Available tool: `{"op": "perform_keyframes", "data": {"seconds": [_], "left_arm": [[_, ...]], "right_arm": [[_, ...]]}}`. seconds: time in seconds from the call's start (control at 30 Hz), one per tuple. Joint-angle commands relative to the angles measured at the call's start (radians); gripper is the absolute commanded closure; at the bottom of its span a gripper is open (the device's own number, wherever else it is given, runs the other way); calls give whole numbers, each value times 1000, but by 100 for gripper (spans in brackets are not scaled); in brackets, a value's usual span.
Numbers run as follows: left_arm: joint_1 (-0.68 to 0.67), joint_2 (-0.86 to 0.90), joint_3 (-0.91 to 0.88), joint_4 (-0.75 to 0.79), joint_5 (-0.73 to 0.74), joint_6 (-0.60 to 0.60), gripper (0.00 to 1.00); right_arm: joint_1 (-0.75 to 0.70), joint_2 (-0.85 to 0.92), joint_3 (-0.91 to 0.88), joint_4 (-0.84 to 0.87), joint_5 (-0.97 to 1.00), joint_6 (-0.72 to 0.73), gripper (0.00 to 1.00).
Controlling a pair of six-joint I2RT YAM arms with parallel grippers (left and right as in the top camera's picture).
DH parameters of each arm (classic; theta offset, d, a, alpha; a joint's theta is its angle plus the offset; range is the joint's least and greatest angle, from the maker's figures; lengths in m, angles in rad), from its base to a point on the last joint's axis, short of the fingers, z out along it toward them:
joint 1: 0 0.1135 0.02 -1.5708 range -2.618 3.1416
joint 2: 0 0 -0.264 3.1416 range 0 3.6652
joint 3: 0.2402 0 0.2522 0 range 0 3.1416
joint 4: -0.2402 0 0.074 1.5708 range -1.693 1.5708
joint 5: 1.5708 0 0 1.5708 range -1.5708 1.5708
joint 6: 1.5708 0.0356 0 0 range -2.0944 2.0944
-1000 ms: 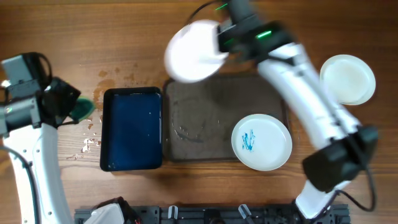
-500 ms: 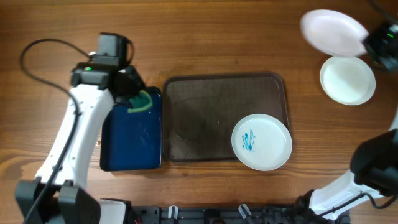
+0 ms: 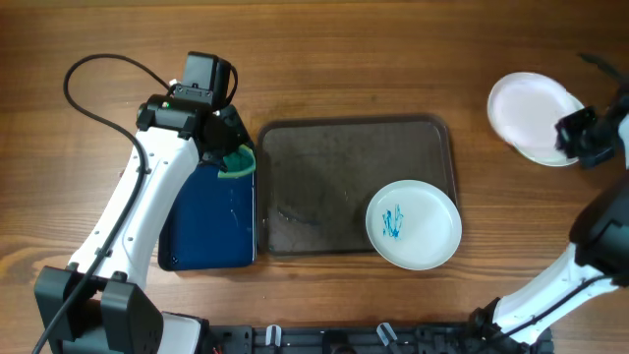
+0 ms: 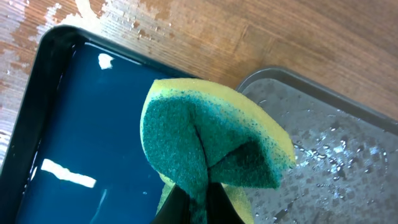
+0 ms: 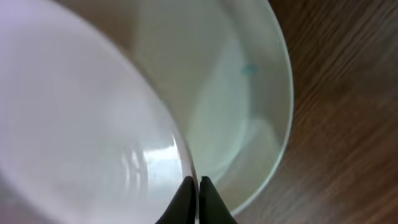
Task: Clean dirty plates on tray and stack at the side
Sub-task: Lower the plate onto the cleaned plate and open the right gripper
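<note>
A white plate with blue scribbles (image 3: 414,224) lies on the right part of the dark grey-brown tray (image 3: 324,167). My right gripper (image 3: 572,138) is shut on the rim of a clean white plate (image 3: 526,106), held just above another white plate (image 3: 550,152) on the table at the far right. In the right wrist view the held plate (image 5: 81,124) overlaps the lower plate (image 5: 242,93), with the gripper (image 5: 195,186) pinching its edge. My left gripper (image 3: 228,147) is shut on a green and yellow sponge (image 4: 211,140), folded between the fingers over the edge between the two trays.
A smaller dark blue tray (image 3: 208,221) with water stands left of the grey tray (image 4: 336,162). Water drops lie on the wood (image 4: 124,25) behind the blue tray (image 4: 81,124). A black rail (image 3: 354,339) runs along the front edge.
My right gripper has carried the clean plate from above the tray's back edge to the far right, over the plate on the table. My left arm brought the sponge in to the blue tray's right corner.
</note>
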Motion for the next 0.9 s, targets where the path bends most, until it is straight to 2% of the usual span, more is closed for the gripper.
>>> {"op": "perform_keyframes", "data": {"seconds": [0.0,0.17,0.2,0.3,0.33,0.37,0.4,0.5,0.7,0.8,0.83,0.87], "left_arm": [[-3,-7,20,-9,-15,15,96],[-3,-7,20,-11,-45,15,96],[-3,-7,20,-11,-71,15,96],[-3,-7,20,-11,-78,15,96],[-3,-7,20,-11,-78,15,96],[-3,-7,20,-11,-78,15,96],[-3,-7,20,-11,-79,15,96],[-2,-7,20,-10,-105,15,96],[-2,-7,20,-10,-112,15,96],[-2,-7,20,-10,-112,15,96],[-2,-7,20,-10,-112,15,96],[-2,-7,20,-10,-112,15,96]], "right_arm": [[-19,33,2,26,14,46,96],[-40,33,2,19,28,59,96],[-42,33,2,6,43,60,83],[-43,33,2,-23,109,71,82],[-45,33,2,-29,120,73,72],[-46,32,2,-31,117,53,57],[-46,32,2,-37,109,28,48],[-41,30,17,-51,74,-27,64],[-2,-55,129,-104,66,-89,64],[28,-118,171,-117,83,-95,55],[40,-146,179,-122,89,-95,57],[48,-163,179,-126,89,-95,66]]}}
